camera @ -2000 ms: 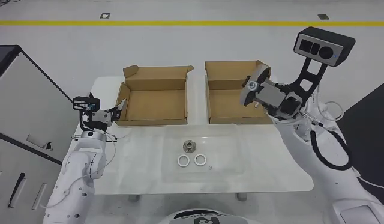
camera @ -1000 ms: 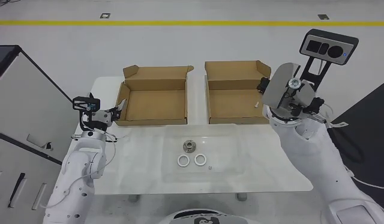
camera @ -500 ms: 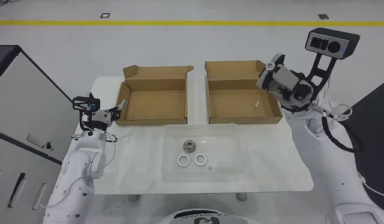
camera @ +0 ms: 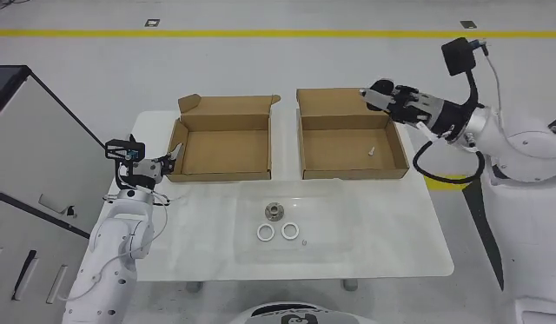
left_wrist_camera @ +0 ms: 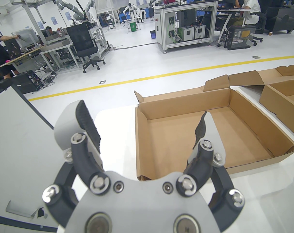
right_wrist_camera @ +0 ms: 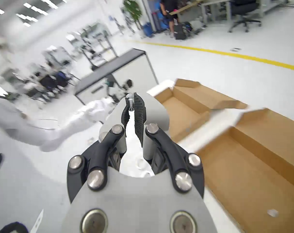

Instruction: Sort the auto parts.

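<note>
Though one small part [camera: 371,149] already lies in the right box [camera: 334,159], most of the sorting is left.
The right hand [right_wrist_camera: 131,106] is clenched on a threaded screw [right_wrist_camera: 130,102] above that box's far corner, seemingly bound for the floor where that small part lies; the left box [camera: 221,155] holds nothing, and the left hand [left_wrist_camera: 142,113] hangs released just beside it. A metal hub [camera: 274,209], two white rings [camera: 263,232] and a tiny speck [camera: 303,241] wait on the worktop [camera: 391,228]. That speck is too small to identify, and the screw's lower end is hidden inside the grip.
</note>
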